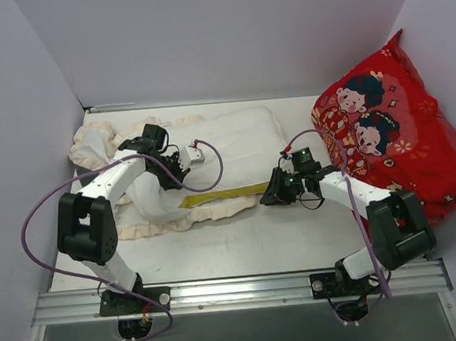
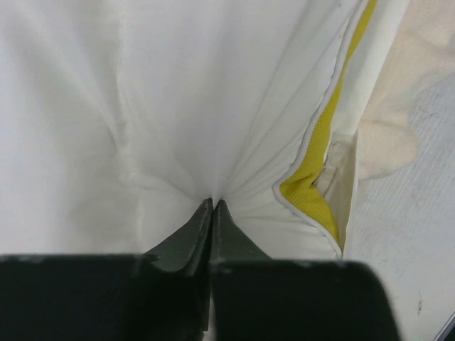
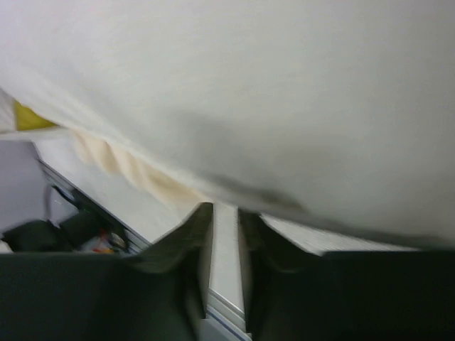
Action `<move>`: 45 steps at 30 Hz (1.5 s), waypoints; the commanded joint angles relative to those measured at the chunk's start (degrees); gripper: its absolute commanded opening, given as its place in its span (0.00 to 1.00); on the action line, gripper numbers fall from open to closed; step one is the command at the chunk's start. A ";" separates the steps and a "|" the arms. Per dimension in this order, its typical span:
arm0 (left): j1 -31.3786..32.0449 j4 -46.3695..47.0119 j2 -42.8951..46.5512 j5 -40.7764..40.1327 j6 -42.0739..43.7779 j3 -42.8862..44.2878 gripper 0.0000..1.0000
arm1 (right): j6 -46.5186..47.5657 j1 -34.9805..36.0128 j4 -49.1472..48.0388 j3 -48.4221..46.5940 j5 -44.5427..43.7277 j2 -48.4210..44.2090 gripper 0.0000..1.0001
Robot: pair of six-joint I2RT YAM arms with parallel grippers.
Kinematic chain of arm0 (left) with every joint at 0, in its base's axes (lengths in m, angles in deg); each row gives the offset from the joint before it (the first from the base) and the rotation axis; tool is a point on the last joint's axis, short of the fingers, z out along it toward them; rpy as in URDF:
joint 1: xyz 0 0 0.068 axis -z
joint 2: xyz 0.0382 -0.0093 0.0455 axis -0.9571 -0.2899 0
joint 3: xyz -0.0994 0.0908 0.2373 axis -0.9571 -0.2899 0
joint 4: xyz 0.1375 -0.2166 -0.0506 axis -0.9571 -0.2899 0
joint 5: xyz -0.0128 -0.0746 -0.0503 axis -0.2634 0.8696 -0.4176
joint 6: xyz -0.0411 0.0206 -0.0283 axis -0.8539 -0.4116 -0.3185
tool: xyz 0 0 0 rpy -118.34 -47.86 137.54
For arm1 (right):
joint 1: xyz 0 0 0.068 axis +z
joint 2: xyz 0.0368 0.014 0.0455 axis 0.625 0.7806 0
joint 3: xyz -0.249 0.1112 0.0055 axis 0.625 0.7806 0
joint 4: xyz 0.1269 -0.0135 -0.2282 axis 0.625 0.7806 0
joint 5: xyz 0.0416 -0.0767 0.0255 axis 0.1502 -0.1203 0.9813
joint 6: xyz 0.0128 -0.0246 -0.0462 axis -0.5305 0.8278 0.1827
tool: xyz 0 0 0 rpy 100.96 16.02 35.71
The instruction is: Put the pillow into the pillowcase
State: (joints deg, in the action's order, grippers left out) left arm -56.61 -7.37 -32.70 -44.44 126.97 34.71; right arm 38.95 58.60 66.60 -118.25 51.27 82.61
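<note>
The white pillow [image 1: 241, 142] lies across the middle of the table, its yellow strip [image 1: 222, 193] along the near edge. The pillowcase [image 1: 92, 146], with its cream frill, lies bunched at the left and under the pillow's near side [image 1: 211, 211]. My left gripper [image 1: 182, 168] is shut on a pinch of the pillow's white fabric [image 2: 178, 106] beside the yellow strip [image 2: 316, 153]; wrinkles fan out from the tips [image 2: 214, 201]. My right gripper [image 1: 271, 196] sits low at the pillow's near right corner, jaws slightly apart and empty [image 3: 224, 207], with the pillow [image 3: 284, 92] looming above them.
The large red cartoon cushion [image 1: 391, 134] leans against the right wall, close behind my right arm. Grey walls enclose the left, back and right. A metal rail [image 1: 238, 292] runs along the near edge.
</note>
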 commanded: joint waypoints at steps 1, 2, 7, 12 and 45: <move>-1.24 -4.83 2.57 -2.29 2.50 2.89 0.16 | 8.81 0.72 11.63 -2.41 3.02 -3.74 0.27; -1.24 -5.64 4.49 1.29 -0.03 3.77 0.25 | 9.88 1.08 12.87 -4.95 3.80 -4.96 0.31; -1.24 -5.73 11.09 4.76 -16.46 9.22 0.61 | 15.95 2.83 15.34 -14.10 9.25 -9.45 0.41; -1.94 -5.21 15.66 -6.80 -30.72 7.66 0.62 | 18.95 7.76 11.59 -28.84 4.96 -2.53 0.45; 1.47 -1.79 9.35 15.82 -38.63 11.16 0.00 | -14.89 22.18 -19.63 -50.50 9.88 46.00 0.34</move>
State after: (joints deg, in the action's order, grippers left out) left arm -58.27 -12.16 -23.45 -43.33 91.26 40.87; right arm 25.62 79.87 50.17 -167.25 62.26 128.03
